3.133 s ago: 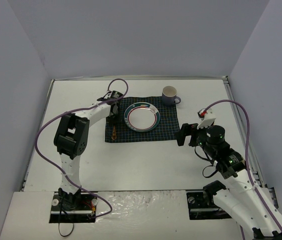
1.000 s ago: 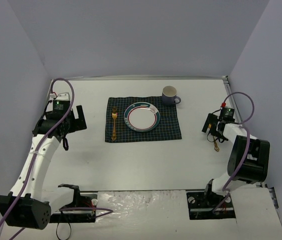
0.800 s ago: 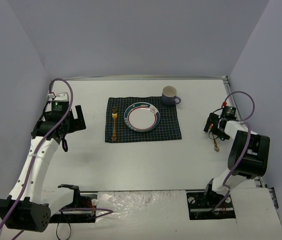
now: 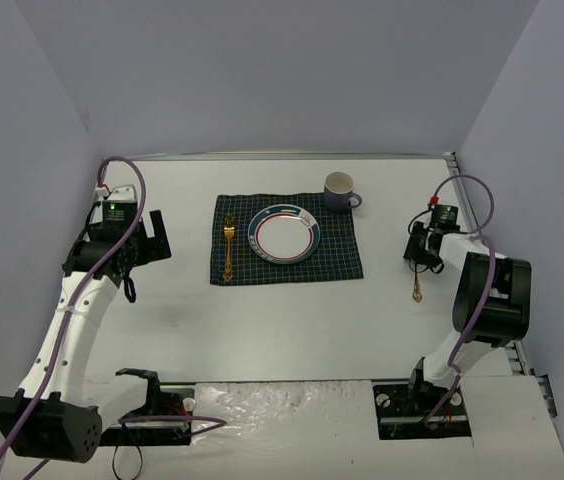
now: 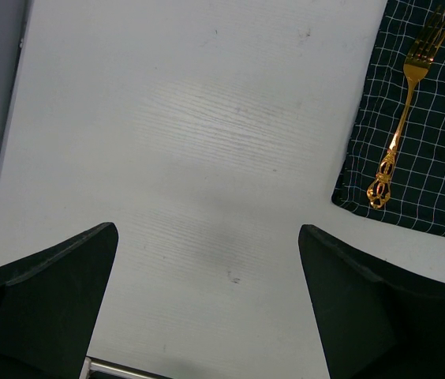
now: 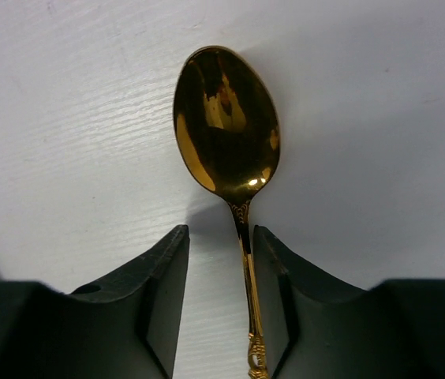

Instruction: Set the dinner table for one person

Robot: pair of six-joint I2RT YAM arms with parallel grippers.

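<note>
Gold spoon (image 6: 226, 126) shifted left, right gripper (image 6: 221, 237) narrowed around its handle (grip unclear); left gripper (image 5: 207, 230) wide-open.

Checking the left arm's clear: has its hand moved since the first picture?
Yes. The left hand has moved left, off the checked cloth, now over bare table beside it.
</note>
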